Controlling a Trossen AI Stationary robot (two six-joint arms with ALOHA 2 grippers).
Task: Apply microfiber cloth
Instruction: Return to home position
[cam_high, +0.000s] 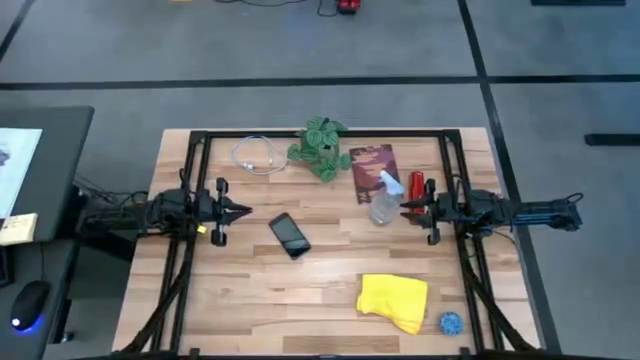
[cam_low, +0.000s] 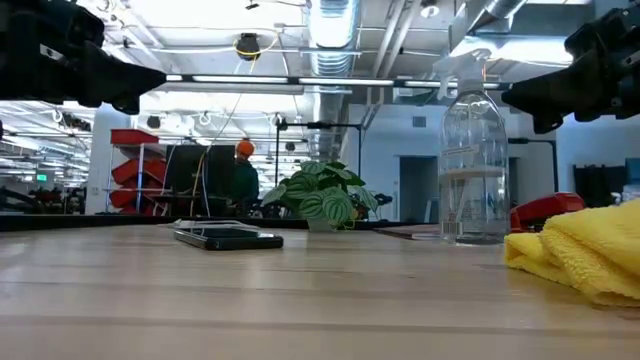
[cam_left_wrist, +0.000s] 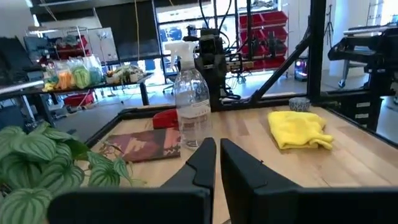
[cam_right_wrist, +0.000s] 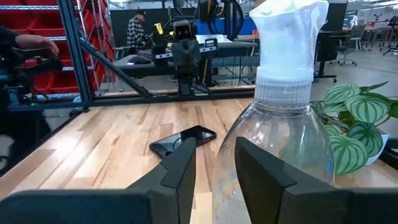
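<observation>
Microfiber cloth (cam_high: 392, 300) lies loose on the table (cam_high: 250, 290), long axis running across it, beside the blue ball (cam_high: 451, 323). My right gripper (cam_high: 404, 208) hangs nearer, jaws slightly apart, empty. My left gripper (cam_high: 244, 211) has its jaws nearly together.

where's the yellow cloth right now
In the high view the microfiber cloth lies at the lower right of the table, just left of the blue ball.

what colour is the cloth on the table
The microfiber cloth is bright yellow, clearest in the high view.
</observation>
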